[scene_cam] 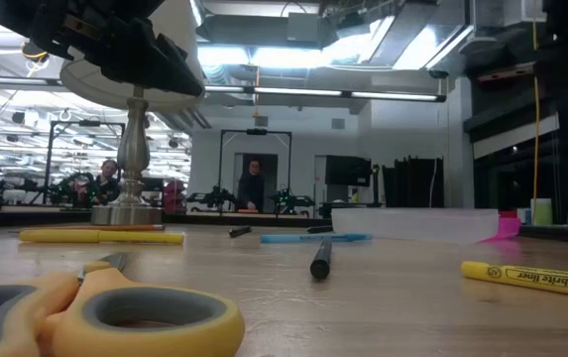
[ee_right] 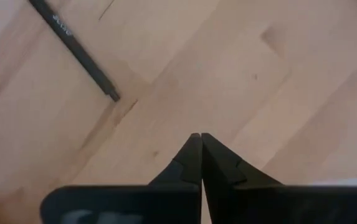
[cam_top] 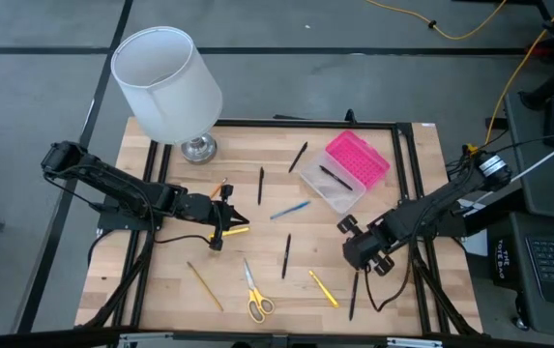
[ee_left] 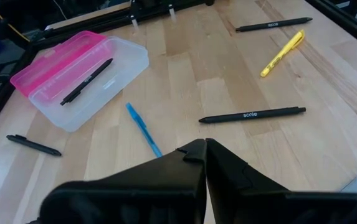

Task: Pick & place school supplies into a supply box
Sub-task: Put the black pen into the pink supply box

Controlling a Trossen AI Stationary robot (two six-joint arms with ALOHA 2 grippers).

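While one pen lies in supply box, scissors outside.

five black pens, one blue pen, one scissors, one box

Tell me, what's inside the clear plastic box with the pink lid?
One black pen lies inside the clear plastic pencil box with the bright pink lid. Nothing else shows in its open tray. What sits under the pink lid is hidden.
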